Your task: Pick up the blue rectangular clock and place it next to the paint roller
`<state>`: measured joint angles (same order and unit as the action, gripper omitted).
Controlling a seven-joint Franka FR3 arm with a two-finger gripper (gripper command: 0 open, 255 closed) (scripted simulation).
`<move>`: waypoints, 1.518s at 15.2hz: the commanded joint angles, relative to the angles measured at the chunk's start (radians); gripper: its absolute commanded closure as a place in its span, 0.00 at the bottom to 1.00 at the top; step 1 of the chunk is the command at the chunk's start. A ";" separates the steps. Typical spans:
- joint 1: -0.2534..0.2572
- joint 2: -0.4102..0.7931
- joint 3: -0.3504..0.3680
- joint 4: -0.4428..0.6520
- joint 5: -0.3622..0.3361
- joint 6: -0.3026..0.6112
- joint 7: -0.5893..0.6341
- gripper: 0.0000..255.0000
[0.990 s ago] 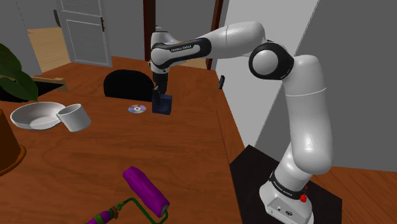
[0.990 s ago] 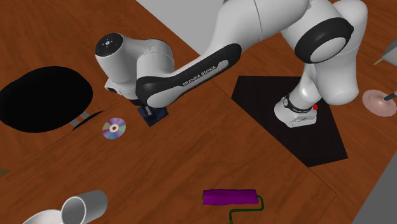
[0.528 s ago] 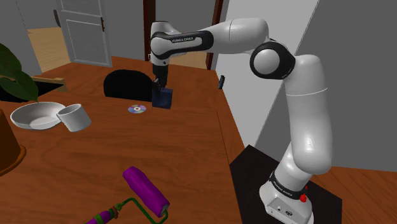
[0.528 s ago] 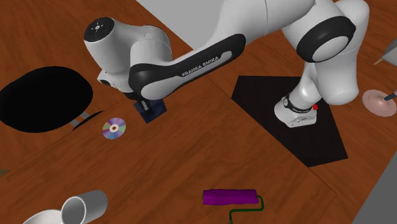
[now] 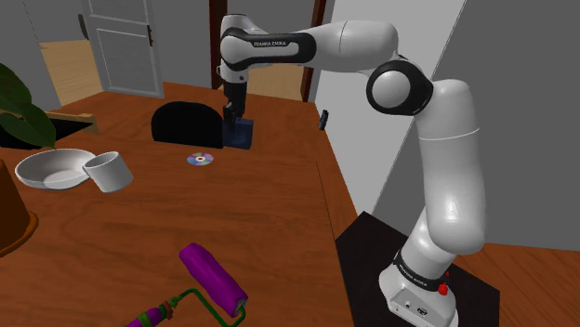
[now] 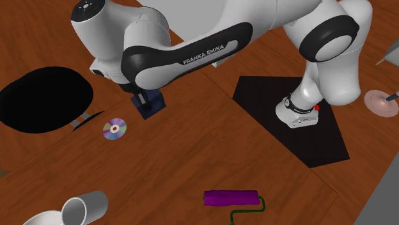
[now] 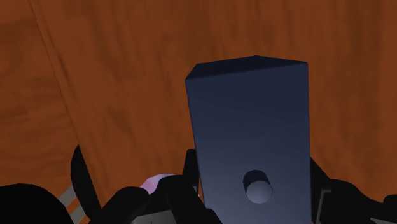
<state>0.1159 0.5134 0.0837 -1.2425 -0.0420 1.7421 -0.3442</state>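
The dark blue rectangular clock (image 5: 243, 134) hangs in the air above the wooden table (image 5: 270, 223), clasped by my black gripper (image 5: 232, 119). In the second exterior view the clock (image 6: 149, 106) shows just below the gripper (image 6: 141, 100), beside a shiny disc (image 6: 115, 128). In the wrist view the clock (image 7: 251, 133) stands between my fingers (image 7: 190, 167), with a small round knob on its face. The paint roller (image 5: 215, 281), purple with a green handle, lies near the table's front edge, far from the gripper. It also shows in the second exterior view, the paint roller (image 6: 231, 197) being low in the picture.
A black round object (image 5: 184, 124) lies to the left of the clock. A white bowl (image 5: 48, 169) and a white cup (image 5: 111, 171) sit at the shoulder view's left, by a plant (image 5: 22, 113). The table's edge (image 5: 336, 190) runs under the arm.
My gripper has risen with the clock in it, and has drifted slightly toward the black round object. The clock now hangs higher above the table.
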 commanded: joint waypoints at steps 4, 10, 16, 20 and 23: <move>0.010 -0.037 0.005 -0.005 0.001 -0.032 0.014 1.00; 0.052 -0.256 0.034 -0.330 0.012 0.074 0.093 1.00; 0.099 -0.428 0.074 -0.560 0.030 0.133 0.179 1.00; 0.133 -0.527 0.107 -0.681 0.048 0.156 0.241 1.00; 0.160 -0.595 0.135 -0.758 0.064 0.167 0.290 1.00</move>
<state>0.2660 -0.0565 0.2084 -1.9748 0.0161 1.9073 -0.0735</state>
